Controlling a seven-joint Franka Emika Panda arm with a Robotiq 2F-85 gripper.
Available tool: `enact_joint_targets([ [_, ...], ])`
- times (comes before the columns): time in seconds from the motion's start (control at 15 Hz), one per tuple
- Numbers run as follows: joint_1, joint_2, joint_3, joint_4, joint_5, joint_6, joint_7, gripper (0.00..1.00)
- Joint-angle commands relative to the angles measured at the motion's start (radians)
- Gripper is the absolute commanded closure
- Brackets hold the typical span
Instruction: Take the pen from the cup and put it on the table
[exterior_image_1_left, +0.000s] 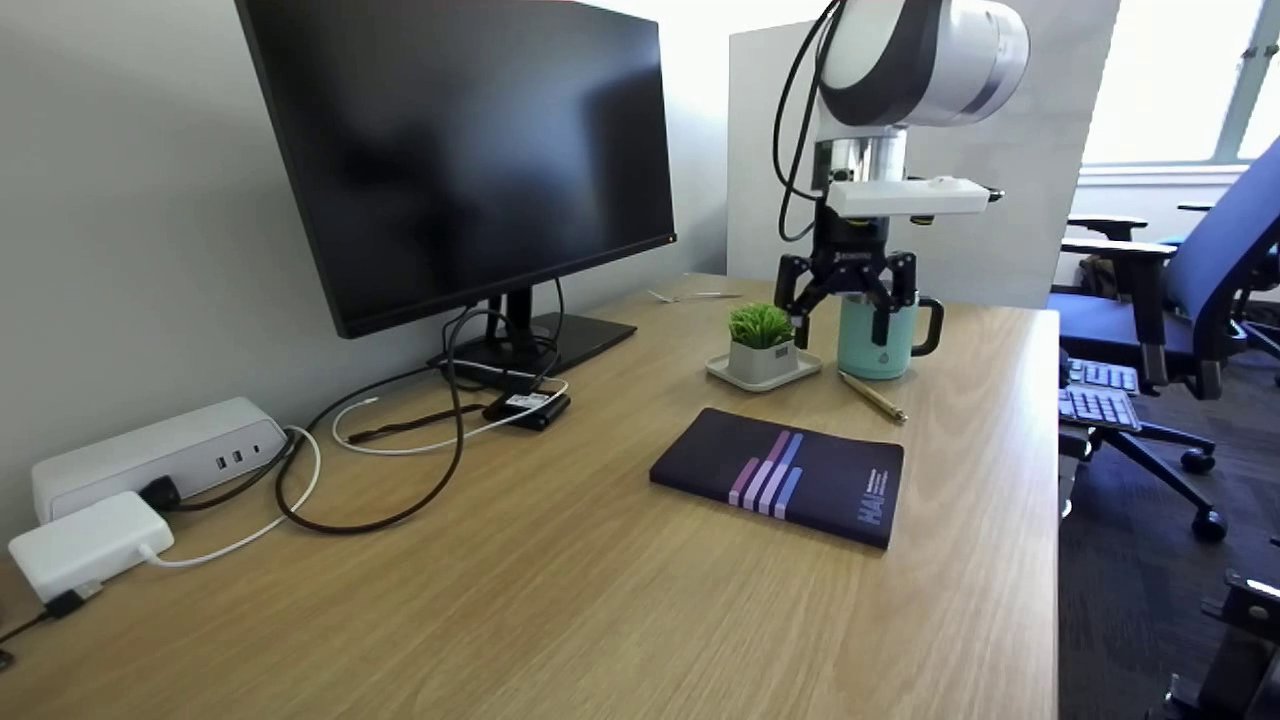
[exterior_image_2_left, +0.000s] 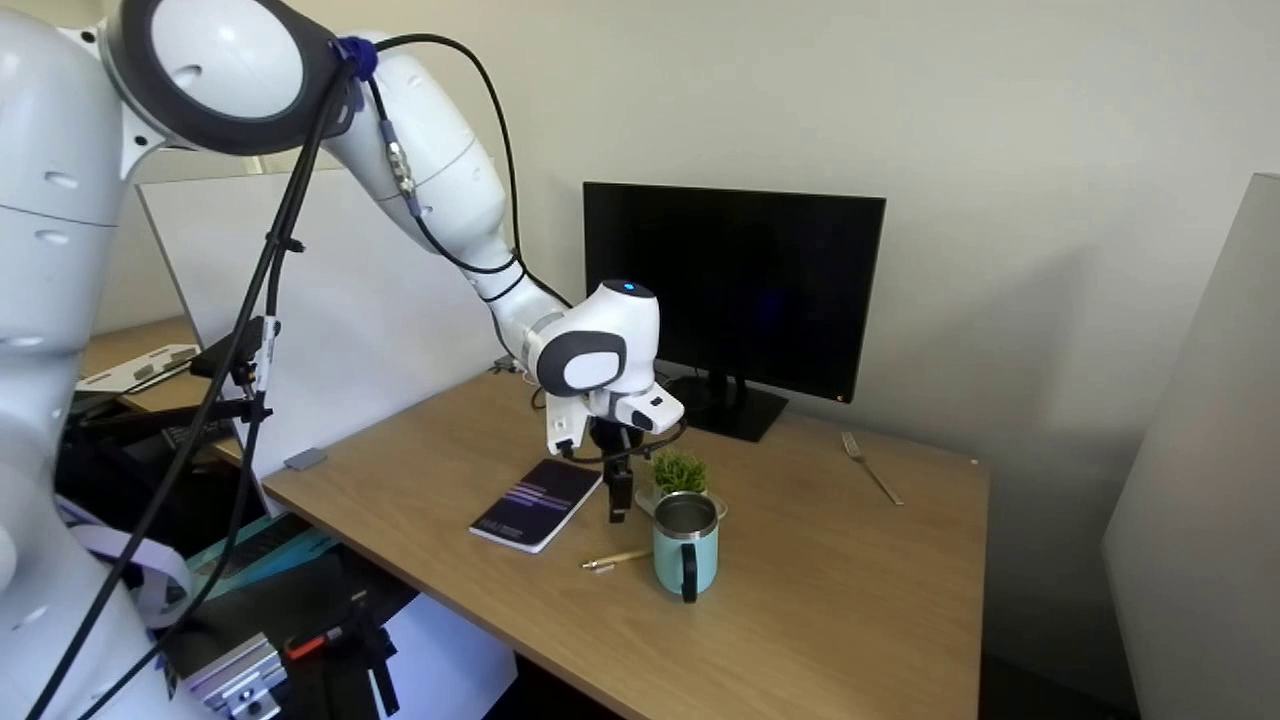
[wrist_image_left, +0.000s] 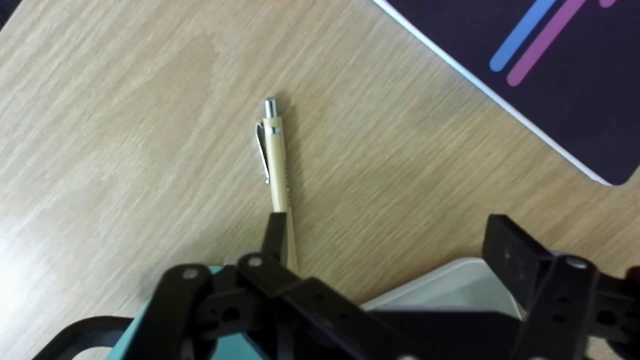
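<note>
The pale yellowish pen (exterior_image_1_left: 873, 396) lies flat on the light wood table (exterior_image_1_left: 600, 620), one end close to the base of the teal cup (exterior_image_1_left: 870, 345). Both also show in an exterior view, the pen (exterior_image_2_left: 622, 557) left of the cup (exterior_image_2_left: 668, 560). In the wrist view the pen (wrist_image_left: 275, 155) has its clip end uppermost; one finger covers part of its lower half. The cup (wrist_image_left: 232, 347) is mostly hidden behind the gripper there. My gripper (wrist_image_left: 387, 222) is open and empty, fingers wide apart, above the table between plant and cup. In both exterior views it points down.
A small potted plant (exterior_image_1_left: 760, 340) on a white tray stands beside the cup. A dark notebook (exterior_image_1_left: 780, 475) lies in front of them. A monitor (exterior_image_1_left: 480, 150) with cables is at the wall. A fork (exterior_image_2_left: 872, 468) lies on the table's far side.
</note>
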Motion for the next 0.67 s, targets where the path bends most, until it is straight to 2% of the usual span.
enact_joint_targets([
  [0.0, 0.024, -0.055, -0.025, 0.000, -0.045, -0.059, 0.053, 0.00],
  [0.27, -0.003, -0.124, 0.005, -0.010, -0.068, -0.141, -0.044, 0.00],
  [0.6, -0.006, -0.176, 0.008, -0.016, -0.125, -0.232, -0.142, 0.00],
])
